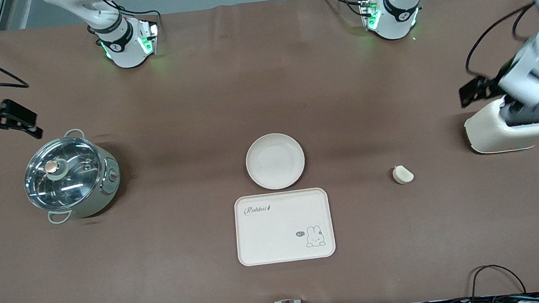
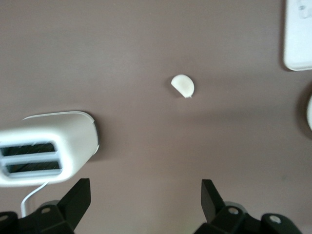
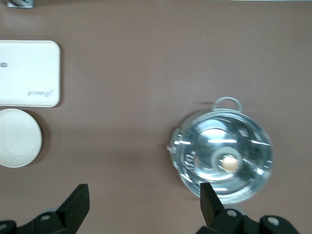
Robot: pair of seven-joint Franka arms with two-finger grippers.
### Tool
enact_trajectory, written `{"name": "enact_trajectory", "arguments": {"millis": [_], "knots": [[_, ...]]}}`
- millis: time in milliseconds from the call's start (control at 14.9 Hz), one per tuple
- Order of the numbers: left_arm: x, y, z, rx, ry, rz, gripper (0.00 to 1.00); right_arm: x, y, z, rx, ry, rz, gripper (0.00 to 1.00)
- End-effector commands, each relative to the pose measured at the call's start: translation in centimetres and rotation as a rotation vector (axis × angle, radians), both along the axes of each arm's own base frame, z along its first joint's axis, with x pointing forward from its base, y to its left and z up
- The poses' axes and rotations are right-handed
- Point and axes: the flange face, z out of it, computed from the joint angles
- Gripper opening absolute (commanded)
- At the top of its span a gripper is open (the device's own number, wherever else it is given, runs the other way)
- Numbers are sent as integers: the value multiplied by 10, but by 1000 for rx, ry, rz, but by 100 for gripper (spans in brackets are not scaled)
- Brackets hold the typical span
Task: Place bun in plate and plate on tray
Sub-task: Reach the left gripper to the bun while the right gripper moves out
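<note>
The table (image 1: 264, 97) carries five items: one bun, one plate, one tray, one toaster and one lidded pot.

The bun (image 1: 403, 174) lies bare on the table, toward the left arm's end, nearer the front camera than the toaster (image 1: 495, 132) and well apart from the plate. The plate (image 1: 275, 161) sits mid-table, holding nothing. The tray (image 1: 283, 226) lies just beside the plate, nearer the camera, also holding nothing.

The left gripper (image 2: 146, 202) hangs over the toaster's edge, fingers spread wide, grasping nothing. The right gripper (image 3: 144, 204) hangs over the table beside the pot (image 1: 70, 176), fingers likewise spread wide and holding nothing.
</note>
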Motion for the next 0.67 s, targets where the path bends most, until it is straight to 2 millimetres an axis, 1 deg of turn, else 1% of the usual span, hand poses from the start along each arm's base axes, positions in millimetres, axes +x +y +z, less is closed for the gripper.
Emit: {"name": "enact_trajectory", "arguments": {"millis": [0,135,202,337,404,471,606], "knots": [[45,-7,-98,-3,37,17,100,25,16,-47,40,35,-10,100],[56,-21,-156,-4,61,26,100,37,27,-76,50,61,-11,100],[57,-34,-187,-7,92,26,100,42,37,-92,70,87,-3,100],[58,-43,-235,-37,133,48,100,51,48,-123,114,134,-5,100],[57,-45,-255,-53,139,57,100,54,51,-142,143,166,-14,100],[57,-46,-267,-63,115,62,100,57,55,-159,205,198,-31,100],[53,-44,-292,-73,59,69,99,66,64,-185,258,216,-48,100]]}}
